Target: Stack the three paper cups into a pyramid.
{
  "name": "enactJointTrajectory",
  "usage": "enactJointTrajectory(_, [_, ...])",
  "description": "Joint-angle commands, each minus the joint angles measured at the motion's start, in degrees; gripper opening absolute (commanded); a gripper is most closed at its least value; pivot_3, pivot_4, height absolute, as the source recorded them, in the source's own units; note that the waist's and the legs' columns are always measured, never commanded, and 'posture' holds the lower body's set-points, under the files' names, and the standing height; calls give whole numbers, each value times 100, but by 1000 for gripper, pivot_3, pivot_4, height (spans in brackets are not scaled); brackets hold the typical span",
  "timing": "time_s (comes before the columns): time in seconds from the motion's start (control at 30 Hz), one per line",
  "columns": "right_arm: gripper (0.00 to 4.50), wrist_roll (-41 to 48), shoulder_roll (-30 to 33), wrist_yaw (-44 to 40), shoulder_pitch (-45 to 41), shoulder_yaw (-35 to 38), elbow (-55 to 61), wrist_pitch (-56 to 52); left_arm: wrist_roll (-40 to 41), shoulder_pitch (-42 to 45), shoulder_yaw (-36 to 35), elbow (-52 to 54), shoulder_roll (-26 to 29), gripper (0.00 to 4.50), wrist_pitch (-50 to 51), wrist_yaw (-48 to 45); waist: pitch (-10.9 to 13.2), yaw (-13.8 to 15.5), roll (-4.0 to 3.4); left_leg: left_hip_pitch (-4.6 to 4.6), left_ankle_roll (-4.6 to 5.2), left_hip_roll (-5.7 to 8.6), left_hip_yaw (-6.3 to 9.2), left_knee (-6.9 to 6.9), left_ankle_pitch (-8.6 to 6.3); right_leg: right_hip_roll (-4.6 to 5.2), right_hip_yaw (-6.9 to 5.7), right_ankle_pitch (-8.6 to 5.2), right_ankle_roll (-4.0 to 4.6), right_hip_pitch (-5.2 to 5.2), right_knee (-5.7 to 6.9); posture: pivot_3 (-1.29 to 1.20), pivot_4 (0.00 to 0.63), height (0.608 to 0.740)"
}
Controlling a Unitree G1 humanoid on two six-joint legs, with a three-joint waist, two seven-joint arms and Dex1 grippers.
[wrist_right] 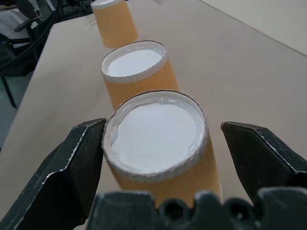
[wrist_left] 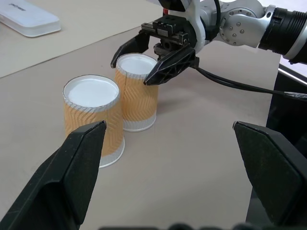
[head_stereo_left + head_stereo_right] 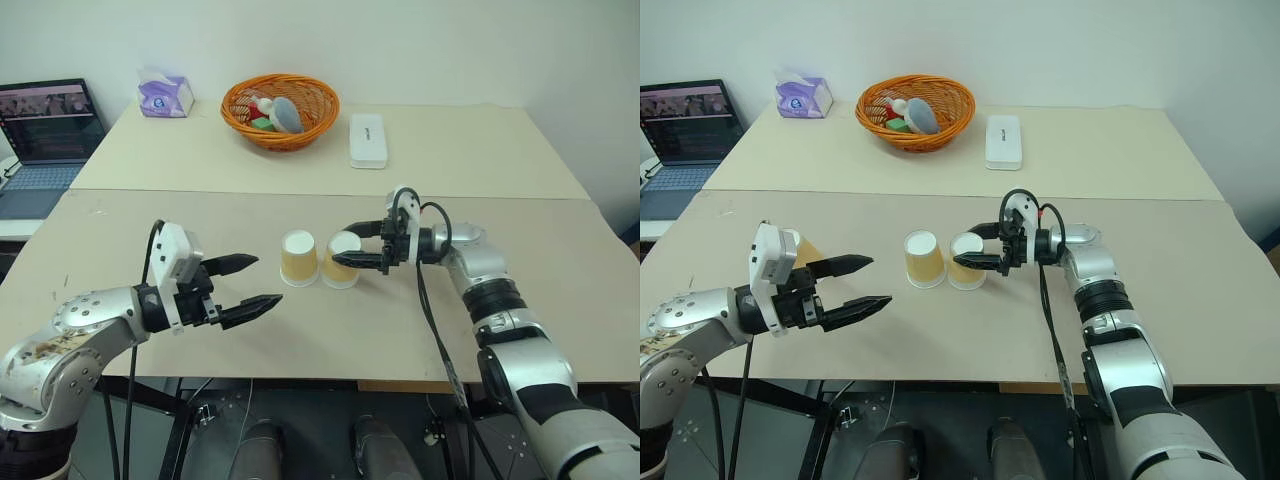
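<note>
Near the table's (image 3: 300, 340) front edge, left gripper (image 3: 252, 283) hovering with fingers spread wide, holding nothing. Just behind it, third paper cup (image 3: 805, 252) upside down. Toward the table's middle, two paper cups upside down and touching: left cup (image 3: 299, 258) free, right cup (image 3: 340, 260) between the right gripper's (image 3: 352, 248) parted fingers, one finger against its side. Beyond, orange basket (image 3: 250, 125).

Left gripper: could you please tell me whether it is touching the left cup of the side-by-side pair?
Apart. The right eye view shows a strip of bare table between the open left gripper and that cup.
</note>
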State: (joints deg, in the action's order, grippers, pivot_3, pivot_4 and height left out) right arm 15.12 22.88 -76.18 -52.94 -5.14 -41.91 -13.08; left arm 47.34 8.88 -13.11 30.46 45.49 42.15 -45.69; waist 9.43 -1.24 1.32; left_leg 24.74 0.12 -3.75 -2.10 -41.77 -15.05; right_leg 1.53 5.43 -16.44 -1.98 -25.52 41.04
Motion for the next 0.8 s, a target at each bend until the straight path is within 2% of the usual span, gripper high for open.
enactJointTrajectory(0.03, [4475,369,313,-285,34,291,584,-504,38,173,29,-34,-28,4500,-75,-53,0,12,0,0,0,0,0,0,0,0,0,0,0,0,0,0,150,675])
enactJointTrajectory(0.2, [4475,905,981,-656,579,613,1662,-1331,-52,407,219,-310,-86,4500,-140,-193,0,48,0,0,0,1,2,0,0,1,-3,-1,-1,3,-1,0,150,675])
enactJointTrajectory(0.47, [4475,1555,1343,-130,1240,1185,3027,-2038,-171,486,211,-359,-117,4500,-197,-135,1,-24,2,-3,1,-1,0,0,0,-3,2,0,-1,2,0,0,150,675])
enactJointTrajectory(0.63, [4475,2161,1466,149,1431,1456,3913,-2636,-64,383,-119,-94,-352,4500,2,594,3,-26,4,-1,0,1,1,-1,0,1,4,0,-3,5,-1,0,150,675])
enactJointTrajectory(0.8, [4475,2791,1517,214,1292,1440,4491,-3202,-195,246,-42,334,-797,4500,560,1920,3,7,6,-4,1,3,3,-3,0,4,2,1,-6,14,-5,0,150,675])
